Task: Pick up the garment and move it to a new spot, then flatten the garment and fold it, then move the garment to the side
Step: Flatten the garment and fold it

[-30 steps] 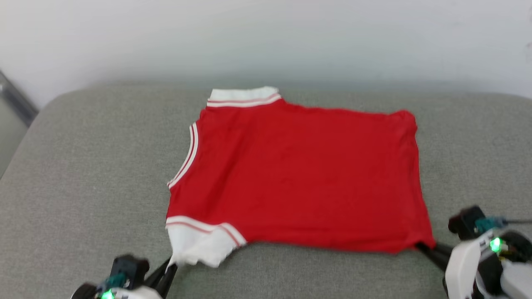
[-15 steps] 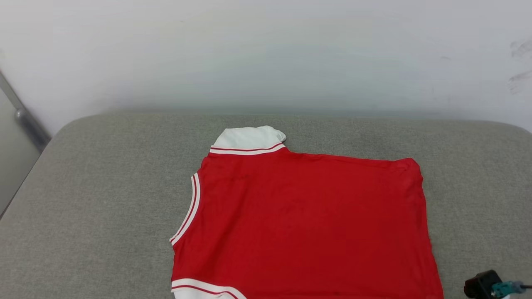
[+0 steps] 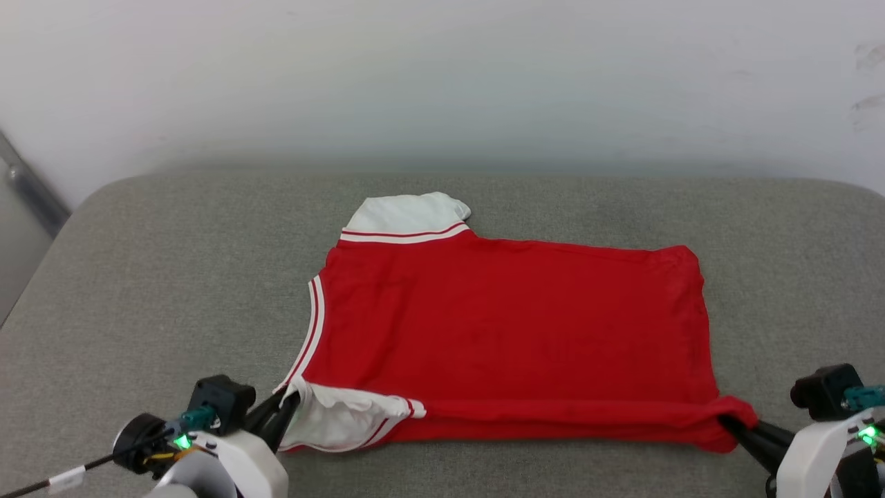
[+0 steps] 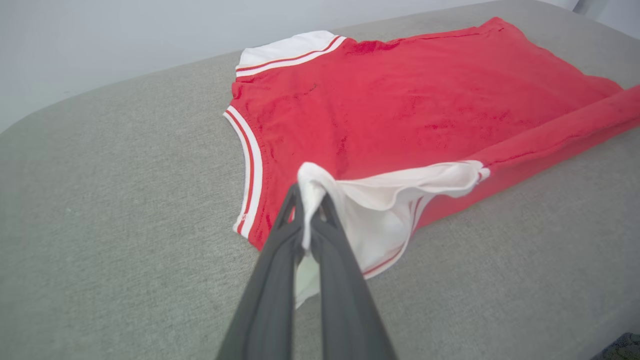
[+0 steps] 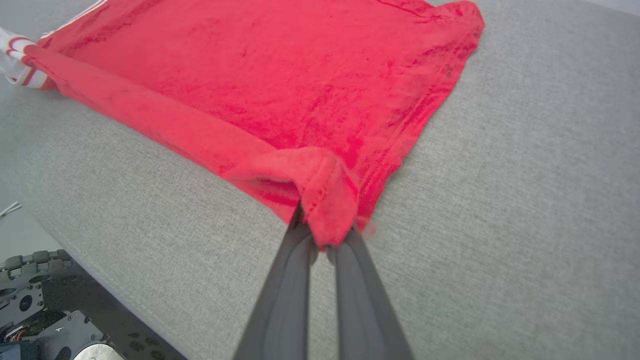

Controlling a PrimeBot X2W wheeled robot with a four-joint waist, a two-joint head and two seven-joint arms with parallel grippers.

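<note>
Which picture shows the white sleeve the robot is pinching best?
The left wrist view: the white sleeve sits close, pinched by the left fingers. The head view shows it small; the right wrist view catches its striped edge.

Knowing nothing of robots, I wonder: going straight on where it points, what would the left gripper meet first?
The left gripper, shut on the white sleeve of the red jersey shirt, would probably push into its red body.

The garment [image 3: 511, 325] lies mid-cushion [image 3: 138, 277], with the wall [image 3: 442, 69] behind. The left gripper [image 3: 293, 402] meets its near left corner, the right gripper [image 3: 727, 420] its near right.
</note>
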